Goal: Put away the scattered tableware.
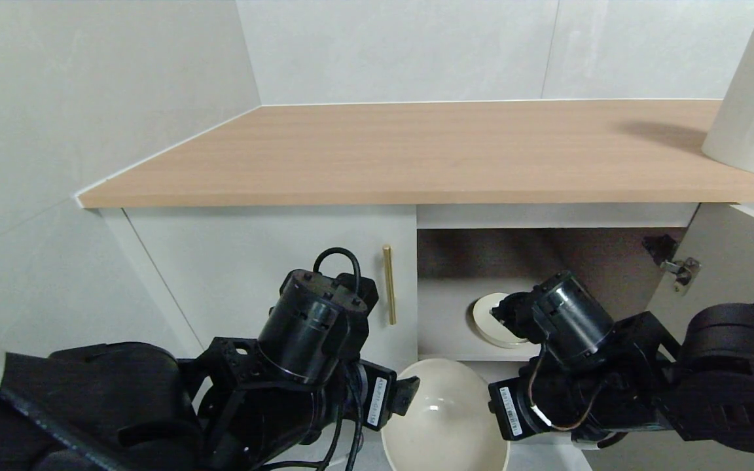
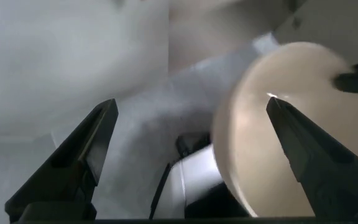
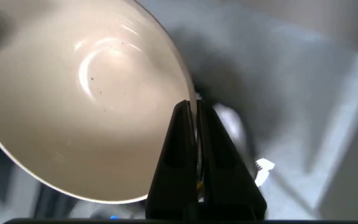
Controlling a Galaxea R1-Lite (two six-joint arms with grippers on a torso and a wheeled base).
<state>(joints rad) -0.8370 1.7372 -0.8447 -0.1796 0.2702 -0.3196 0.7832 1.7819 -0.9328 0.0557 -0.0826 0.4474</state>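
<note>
Hanging low before open cabinet [image 1: 252,261], between arms: bowl [image 1: 446,418]. Glazed, stiff, probably ceramic, so likely slippery, breakable, moderately heavy; rim is best hold. Right gripper [image 3: 196,134] pinched tight on rim. Left gripper [image 2: 191,106] spread wide, empty, just beside bowl.

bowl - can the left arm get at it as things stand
Probably yes: the left gripper sits right beside the bowl with jaws open and nothing between them, though the right gripper is clamped on its opposite rim.
</note>
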